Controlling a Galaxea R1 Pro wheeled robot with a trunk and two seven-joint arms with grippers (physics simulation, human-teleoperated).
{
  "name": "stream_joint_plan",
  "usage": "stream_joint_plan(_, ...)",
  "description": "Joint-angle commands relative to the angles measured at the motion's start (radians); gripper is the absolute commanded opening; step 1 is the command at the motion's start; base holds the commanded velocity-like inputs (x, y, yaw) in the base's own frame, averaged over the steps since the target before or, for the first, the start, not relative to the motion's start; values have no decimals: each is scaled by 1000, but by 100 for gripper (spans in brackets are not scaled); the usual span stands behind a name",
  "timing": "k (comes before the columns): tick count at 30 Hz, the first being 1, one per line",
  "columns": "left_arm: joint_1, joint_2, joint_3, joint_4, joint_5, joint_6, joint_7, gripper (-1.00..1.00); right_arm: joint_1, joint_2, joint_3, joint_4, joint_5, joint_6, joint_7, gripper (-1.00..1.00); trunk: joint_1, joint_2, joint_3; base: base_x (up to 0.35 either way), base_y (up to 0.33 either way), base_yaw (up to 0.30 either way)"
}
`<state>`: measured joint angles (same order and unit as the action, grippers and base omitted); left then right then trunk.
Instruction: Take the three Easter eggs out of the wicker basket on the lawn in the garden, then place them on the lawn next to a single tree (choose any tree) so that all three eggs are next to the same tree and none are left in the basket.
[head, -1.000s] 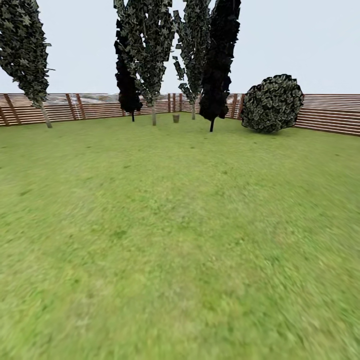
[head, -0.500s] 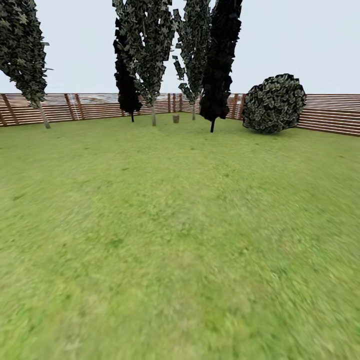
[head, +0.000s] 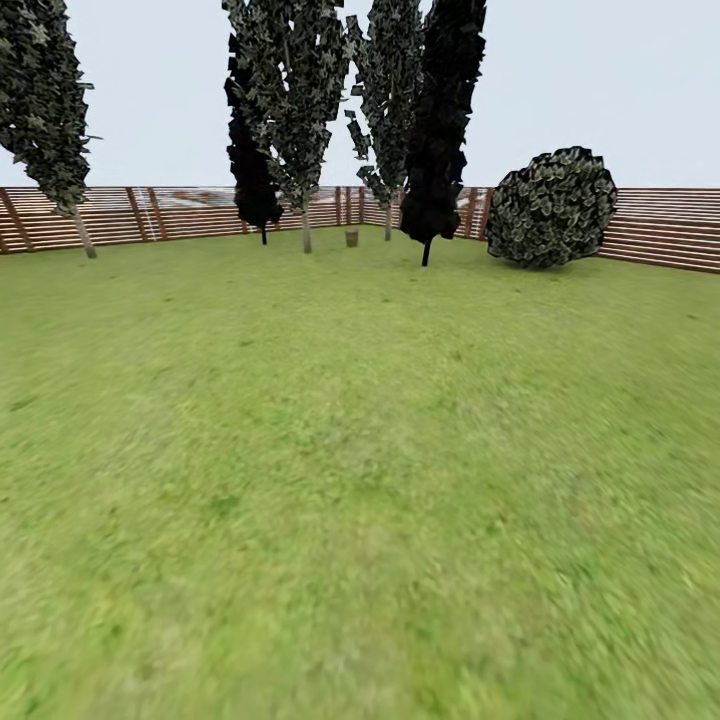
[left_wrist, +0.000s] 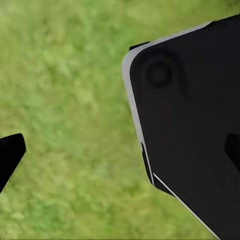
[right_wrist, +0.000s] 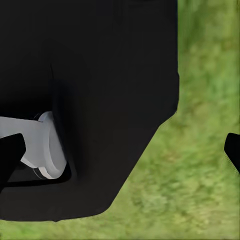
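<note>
A round dark bush (head: 551, 208) sits before the slatted fence (head: 660, 228); a black-trunked tree (head: 440, 120) stands just left of the bush

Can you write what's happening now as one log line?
phase: driving | wicker basket: far off on lawn, between trees | eggs: too far to tell | grippers: empty, open

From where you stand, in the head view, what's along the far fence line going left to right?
Pale-trunked tree → small black tree → grey-trunked tree → wicker basket → tall black tree → round bush.
</note>
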<state>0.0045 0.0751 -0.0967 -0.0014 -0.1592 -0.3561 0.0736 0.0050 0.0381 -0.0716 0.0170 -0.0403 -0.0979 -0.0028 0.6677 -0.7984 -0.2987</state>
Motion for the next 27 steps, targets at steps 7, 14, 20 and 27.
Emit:
stream_joint_plan(7, 0, 0, -8, 0, -7, -3, 8, 100, 0, 0, -7, 3, -4, -6, 0, 100, 1, -1, -1, 340, 0, 0)
stream_joint_plan(14, 0, 0, -8, 0, -7, -3, 8, 100, 0, 0, -7, 3, -4, -6, 0, 100, 1, -1, -1, 340, 0, 0)
stream_joint_plan(20, 0, 0, -8, 0, -7, -3, 8, 100, 0, 0, -7, 3, -4, -6, 0, 100, 1, -1, -1, 340, 0, 0)
stream_joint_plan(27, 0, 0, -8, 0, -7, -3, 8, 100, 0, 0, -7, 3, -4, -6, 0, 100, 1, -1, -1, 340, 0, 0)
